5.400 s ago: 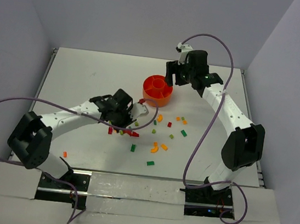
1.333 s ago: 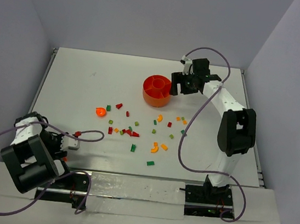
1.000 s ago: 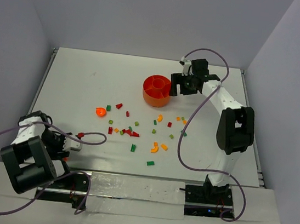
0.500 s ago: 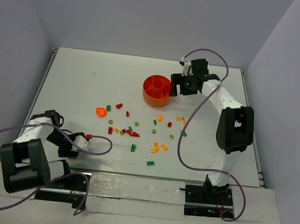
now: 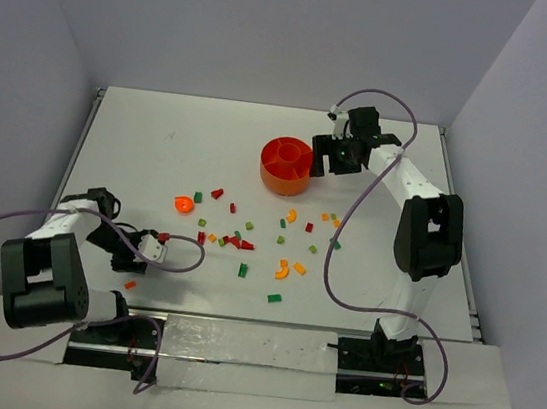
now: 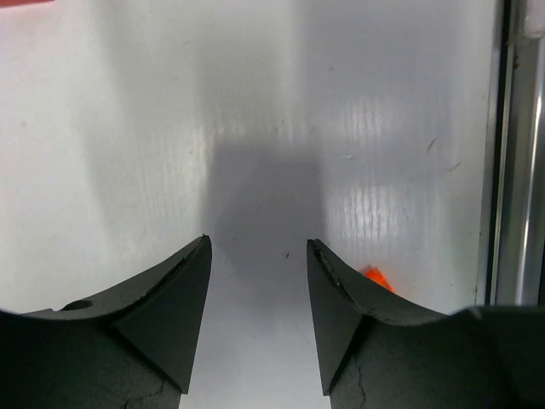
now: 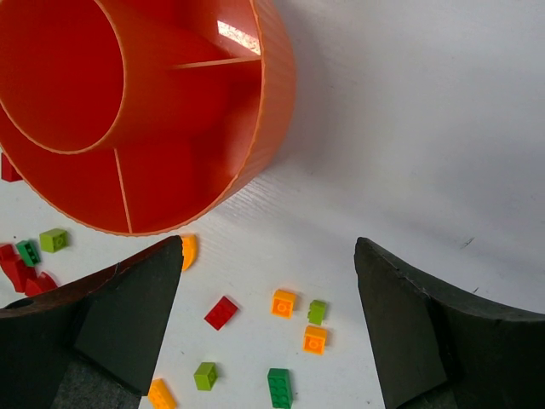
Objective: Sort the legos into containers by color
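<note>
Legos (image 5: 238,243) lie scattered on the counter (image 5: 161,139); left fingers (image 6: 162,307) stand half apart, empty, right fingers (image 7: 128,324) wide beside the orange bowl (image 7: 268,111).

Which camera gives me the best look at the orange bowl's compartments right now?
Right wrist: the orange bowl fills its upper left, with dividing walls and central cup clear. Top external shows it small. Left wrist misses it.

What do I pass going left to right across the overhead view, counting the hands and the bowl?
In order: left hand → round orange piece → red brick → orange bowl → right hand. The scattered bricks nearer the camera overlap the bowl sideways, so they are left out.
</note>
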Controlling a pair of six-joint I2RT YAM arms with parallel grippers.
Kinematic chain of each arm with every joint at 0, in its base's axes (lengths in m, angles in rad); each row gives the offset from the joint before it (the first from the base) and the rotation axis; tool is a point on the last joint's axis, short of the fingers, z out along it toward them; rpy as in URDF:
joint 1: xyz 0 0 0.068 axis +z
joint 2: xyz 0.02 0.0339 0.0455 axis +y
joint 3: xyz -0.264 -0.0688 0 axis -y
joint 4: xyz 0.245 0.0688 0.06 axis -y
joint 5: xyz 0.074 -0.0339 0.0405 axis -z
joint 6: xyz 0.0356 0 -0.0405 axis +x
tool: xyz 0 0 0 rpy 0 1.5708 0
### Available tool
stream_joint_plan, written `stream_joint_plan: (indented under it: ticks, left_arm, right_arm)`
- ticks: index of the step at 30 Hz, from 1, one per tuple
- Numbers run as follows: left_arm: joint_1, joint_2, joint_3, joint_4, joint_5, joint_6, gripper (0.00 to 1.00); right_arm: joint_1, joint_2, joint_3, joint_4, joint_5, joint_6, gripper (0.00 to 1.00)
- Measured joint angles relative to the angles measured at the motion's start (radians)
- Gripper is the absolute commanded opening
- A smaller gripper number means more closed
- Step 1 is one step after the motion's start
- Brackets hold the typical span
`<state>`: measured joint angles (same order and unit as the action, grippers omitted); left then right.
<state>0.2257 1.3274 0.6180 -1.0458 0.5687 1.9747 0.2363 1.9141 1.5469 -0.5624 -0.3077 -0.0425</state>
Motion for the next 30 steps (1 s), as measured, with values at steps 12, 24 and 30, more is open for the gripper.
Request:
stream_joint_plan:
  ticks: [12,24,30]
  left_arm:
    - [0.037,-0.146,0.025,-0.161,-0.06,0.0,0.66]
    - [-0.036,0.028,0.116,-0.238,-0.174,0.0,0.65]
    - [-0.093,0.034,0.085,-0.194,-0.217,0.001,0.57]
  right_arm:
    - [0.0,0.0,0.003,-0.006,-0.001,0.0,0.88]
    - [0.0,0.0,0.003,-0.007,-0.004,-0.004,0.87]
    - [0.0,0.009,0.003,-0.007,0.0,-0.005,0.87]
